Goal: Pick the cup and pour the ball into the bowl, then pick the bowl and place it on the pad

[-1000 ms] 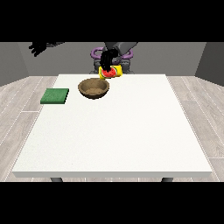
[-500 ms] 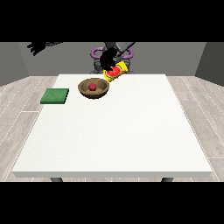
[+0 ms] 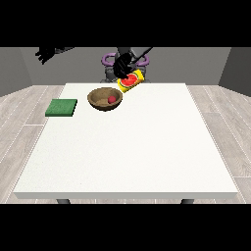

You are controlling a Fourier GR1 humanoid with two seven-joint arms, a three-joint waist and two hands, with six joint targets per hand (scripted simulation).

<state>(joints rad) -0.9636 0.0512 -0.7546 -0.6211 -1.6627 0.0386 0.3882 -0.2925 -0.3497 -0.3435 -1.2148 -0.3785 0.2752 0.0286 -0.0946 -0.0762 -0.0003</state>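
Observation:
A brown wooden bowl (image 3: pixel 102 100) sits on the white table (image 3: pixel 127 147) near its far edge, left of centre. A small red ball (image 3: pixel 112 99) lies inside it, towards its right side. Just right of the bowl and above the table hangs a yellow cup (image 3: pixel 131 82) with a red watermelon picture on its outside, tipped over with its mouth facing the bowl. The hand at the view's right (image 3: pixel 122 65) is shut on the cup from above. A flat green pad (image 3: pixel 62 108) lies near the table's left edge. The hand at the view's left (image 3: pixel 45 54) is raised off to the left, fingers spread.
The robot's body (image 3: pixel 124 58) stands behind the far edge of the table. A grey wood-plank floor (image 3: pixel 19 117) surrounds the table on all sides.
The cup tipped further over beside the bowl. The red ball left the cup, landed in the bowl and has rolled to the bowl's right side.

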